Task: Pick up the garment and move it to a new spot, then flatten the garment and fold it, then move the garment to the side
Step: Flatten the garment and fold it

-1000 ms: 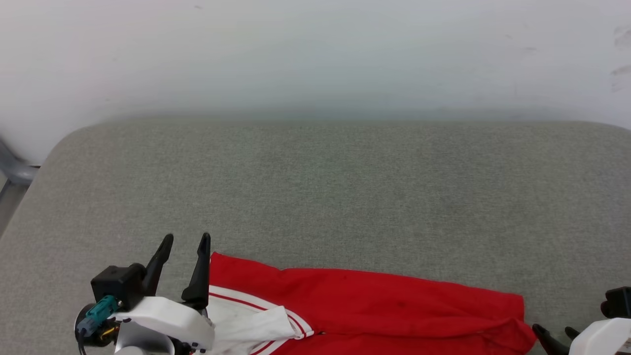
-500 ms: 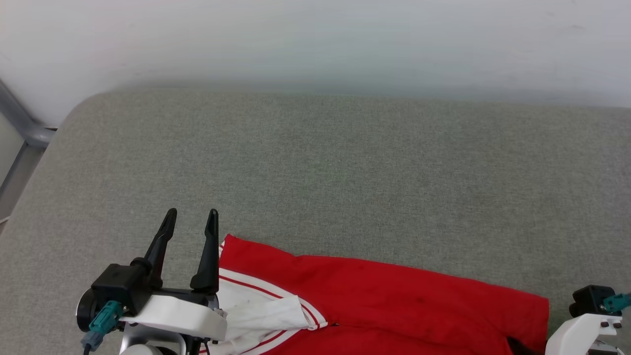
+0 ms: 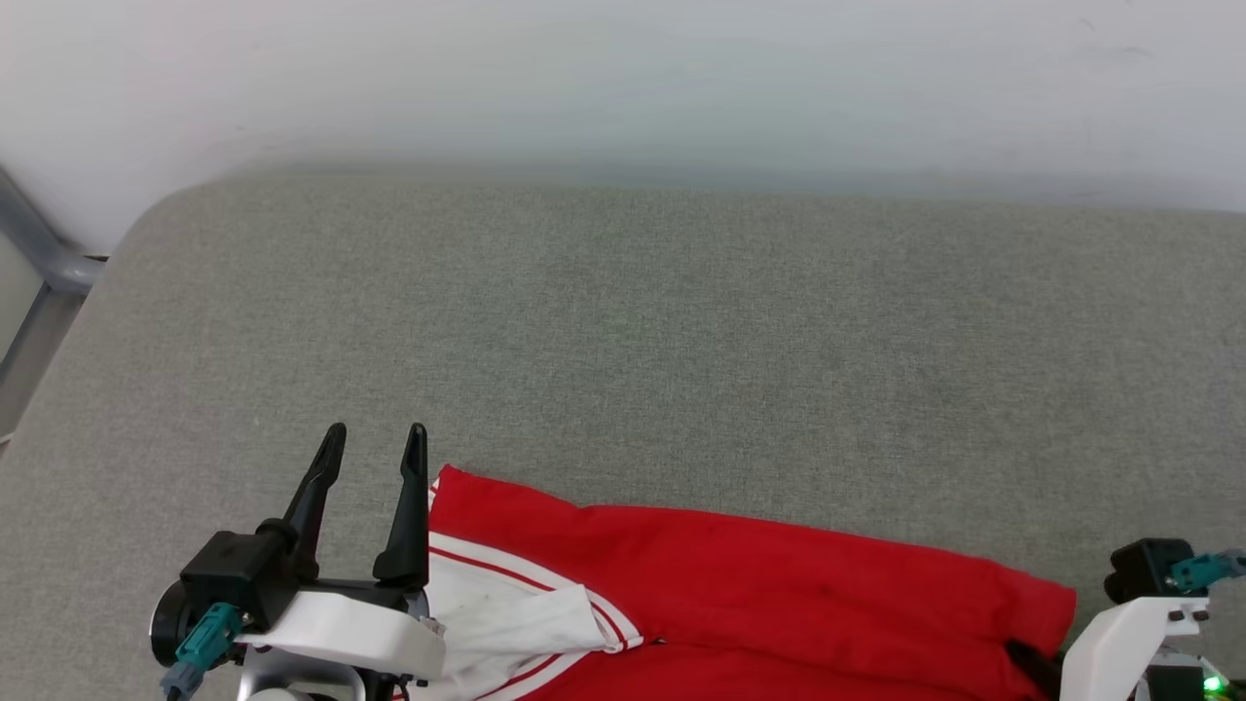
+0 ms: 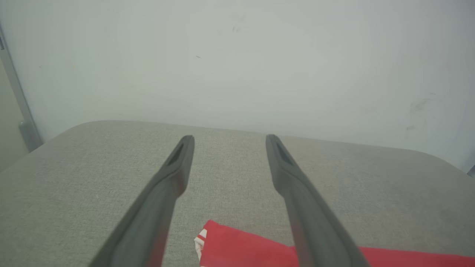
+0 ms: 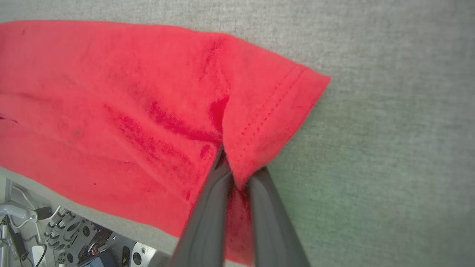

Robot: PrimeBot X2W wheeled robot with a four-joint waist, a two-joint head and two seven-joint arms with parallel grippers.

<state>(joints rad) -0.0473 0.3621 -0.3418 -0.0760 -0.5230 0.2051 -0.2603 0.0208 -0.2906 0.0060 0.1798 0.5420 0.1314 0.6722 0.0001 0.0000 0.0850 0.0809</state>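
Near edge of the grey fabric-covered counter [image 3: 681, 341]: the garment [image 3: 759, 584] lies along it, a long red band running left to right, its near part cut off by the bottom of the head view. Right hand [image 5: 239, 170] is at the garment's right end, near the counter's near right corner; the right wrist view shows both dark fingers pressed together on the stitched red hem, cloth bunched and folded over the tips, so the tips themselves are partly hidden. In the head view that hand is mostly out of frame, with a white bracket, a black block with a teal connector, a green light and a dark finger at the red cloth showing. Wrinkles run across the red cloth from the pinch. Below the counter's near edge the right wrist view catches grey machine parts and wires [image 5: 55, 230], too blurred to name. At the garment's left end a white sleeve [image 3: 506, 613] with red-and-white striped trim [image 3: 487, 574] lies folded onto the red, partly covered by the left arm's white housing. Left hand [image 3: 375, 433] sits just left of the garment's far left corner, fingers spread apart, nothing between them; whether the right finger touches the cloth is unclear. Left wrist view shows the red corner with a bit of white trim low between the fingers [image 4: 174, 174]. Beyond, bare grey fabric to the counter's rounded far edge, then a pale wall [image 3: 623, 78]. A grey metal bar [image 3: 39, 258] stands off the far left corner, cut off.
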